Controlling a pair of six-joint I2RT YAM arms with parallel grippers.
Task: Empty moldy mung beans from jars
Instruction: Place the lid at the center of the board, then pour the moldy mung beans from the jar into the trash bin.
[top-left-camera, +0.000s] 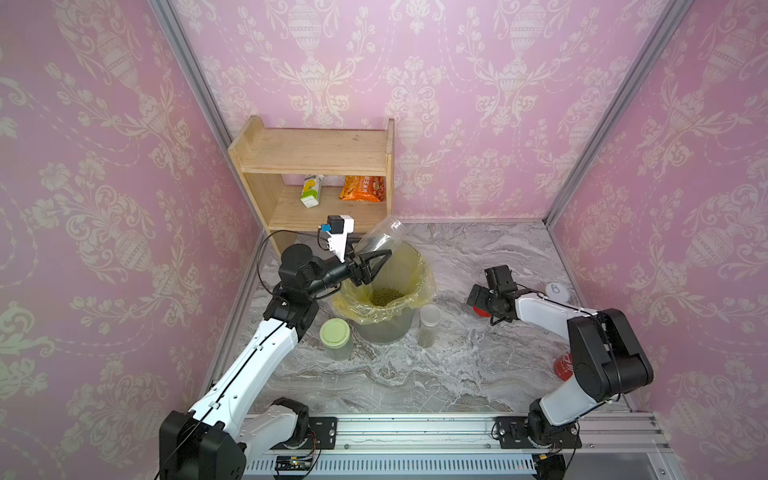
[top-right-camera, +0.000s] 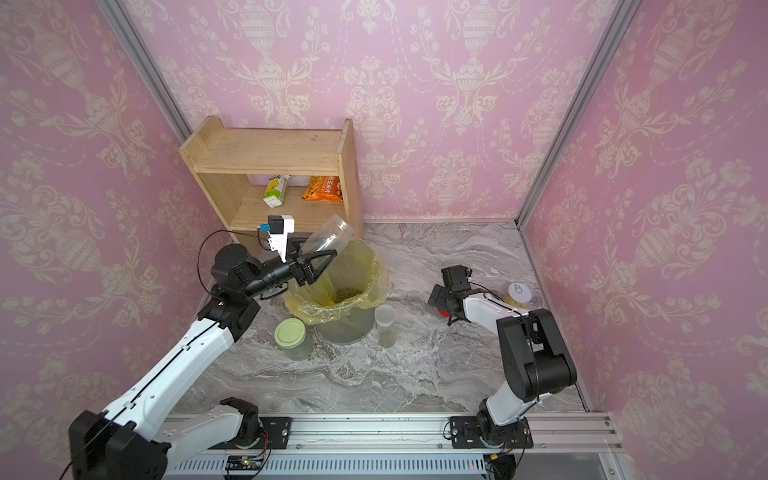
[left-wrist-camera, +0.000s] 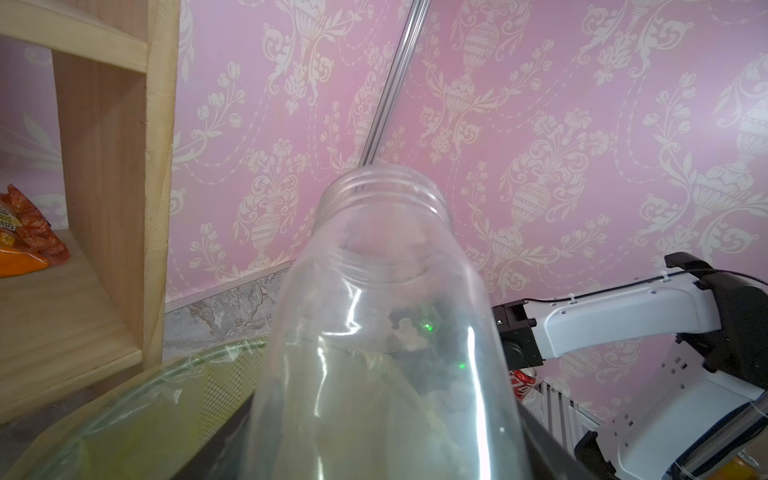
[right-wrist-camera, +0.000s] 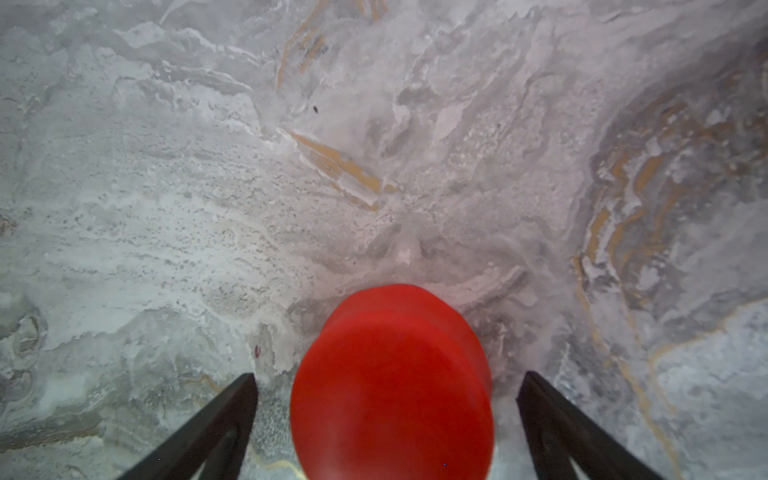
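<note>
Here, right end effector (right-wrist-camera: 388, 375) straddles red lid (right-wrist-camera: 392, 399) (gaps both sides).

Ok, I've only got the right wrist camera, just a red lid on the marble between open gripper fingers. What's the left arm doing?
Observer: The left gripper holds a clear jar, lidless and tilted mouth-up above the far rim of the bin.
Operator: Did the beans come out?
Observer: The jar looks empty in the left wrist view, and a heap of mung beans lies at the bottom of the bin.
Operator: Any jars left to do?
Observer: Two stand lidded beside the bin, a green-lidded jar and a slim jar, both pale greyish inside.
</note>
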